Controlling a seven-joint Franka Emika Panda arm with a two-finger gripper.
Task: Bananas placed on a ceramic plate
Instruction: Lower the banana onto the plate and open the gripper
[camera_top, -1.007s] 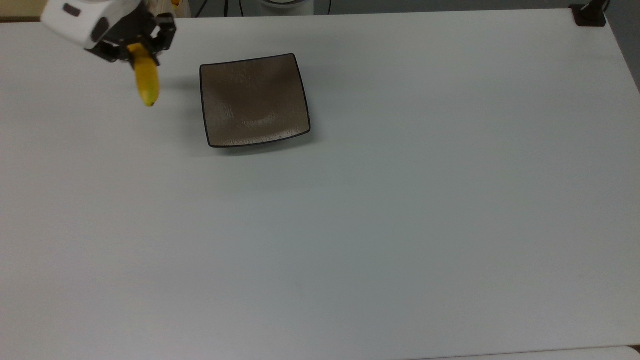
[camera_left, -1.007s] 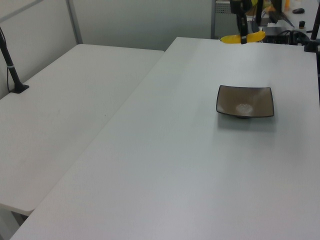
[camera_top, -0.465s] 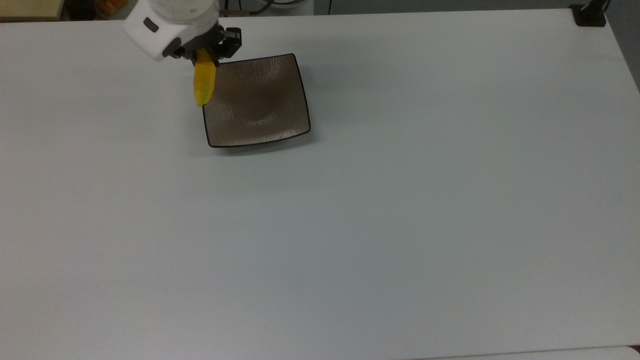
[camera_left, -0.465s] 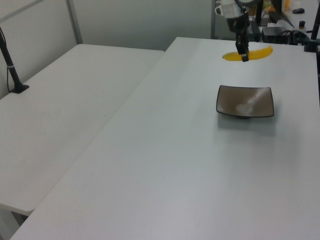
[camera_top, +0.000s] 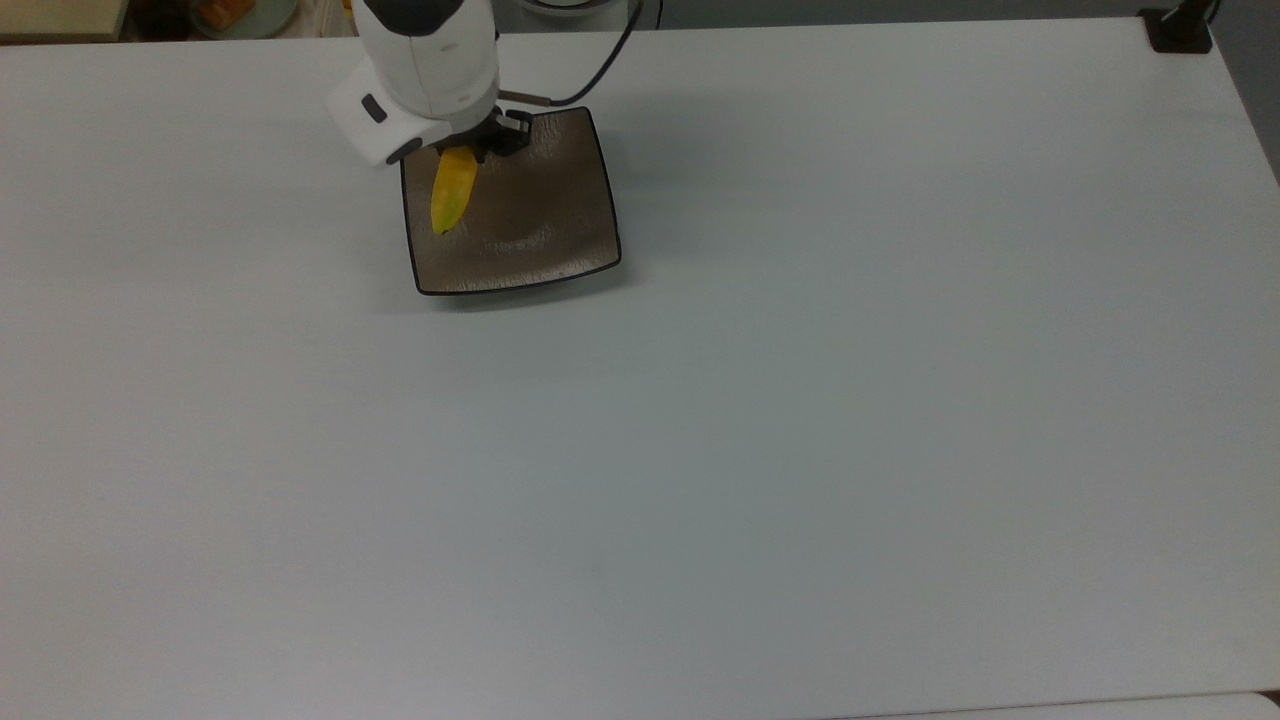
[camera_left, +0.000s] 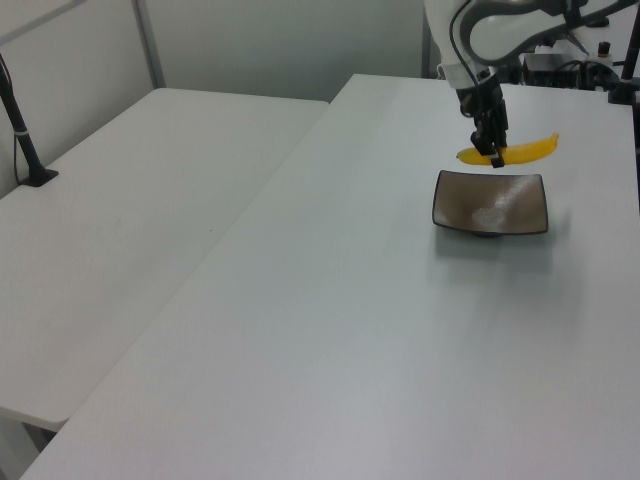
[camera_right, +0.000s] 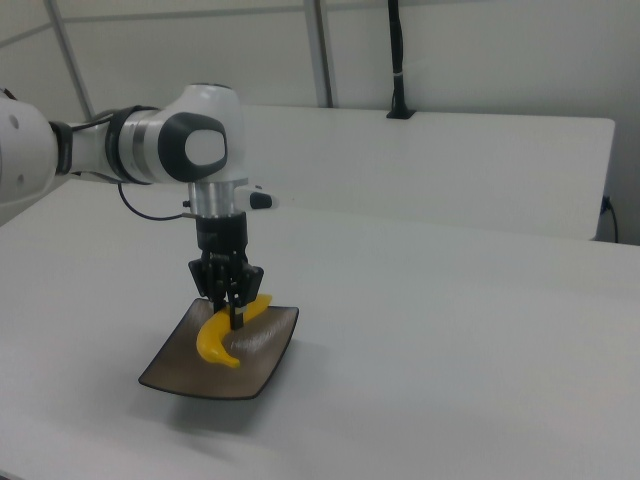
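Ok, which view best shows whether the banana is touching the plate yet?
The left view: side-on, the banana hangs clear above the plate in the gripper. The right view shows banana overlapping plate, gap unclear. The top view places it over the plate's left half, height unreadable.

No legible text or labels.

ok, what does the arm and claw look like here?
White, rounded arm with grey-black joint bands and a round dark-grey cap on the wrist housing. A thin black cable trails from the wrist. The claw is black, slim, with two narrow fingers.
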